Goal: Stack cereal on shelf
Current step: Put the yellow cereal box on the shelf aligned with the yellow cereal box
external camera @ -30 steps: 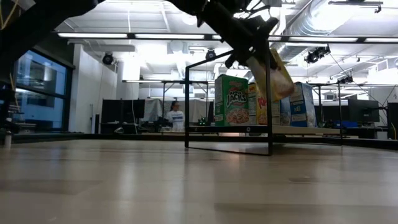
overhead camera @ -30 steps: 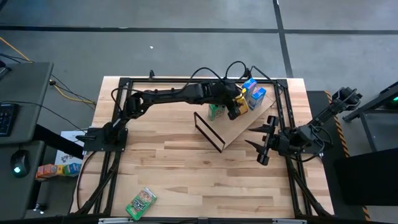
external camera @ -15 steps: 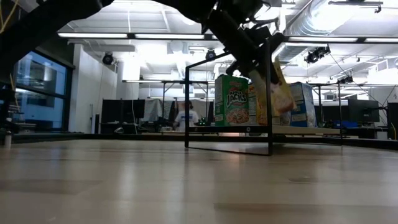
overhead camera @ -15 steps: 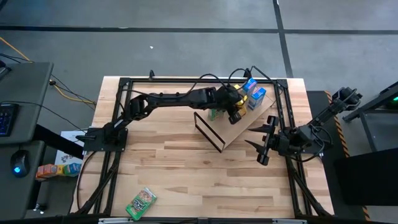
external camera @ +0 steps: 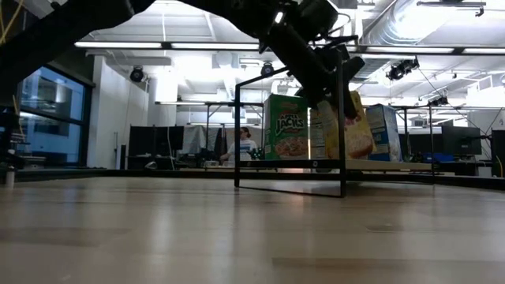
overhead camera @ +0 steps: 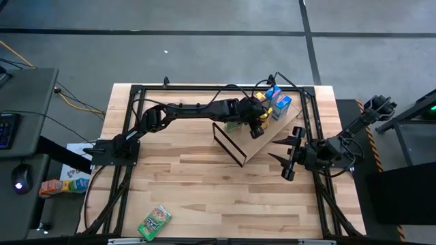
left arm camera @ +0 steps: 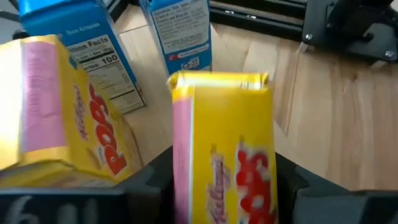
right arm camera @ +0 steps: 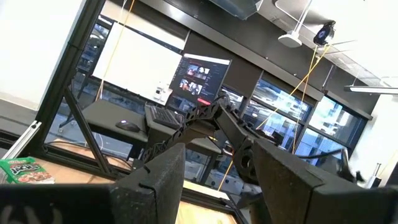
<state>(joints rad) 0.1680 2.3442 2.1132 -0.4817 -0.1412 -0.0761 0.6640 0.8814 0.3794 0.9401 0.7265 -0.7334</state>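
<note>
While our left gripper [left arm camera: 224, 186] clasps a yellow cereal box [left arm camera: 225, 149] upright over the shelf [overhead camera: 276, 133], blue boxes [left arm camera: 180, 31] stand just beyond. We should settle it flush beside its yellow twin [left arm camera: 56, 106] before letting go. Right gripper [overhead camera: 285, 158] waits, jaws apart.

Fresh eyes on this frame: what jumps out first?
The left claw at the shelf, with a yellow cereal box between its fingers, beside another yellow box and two blue boxes already standing there. Then the right claw, open and idle off the shelf's right edge, and a lone green box lying flat near the table's front left.
</note>
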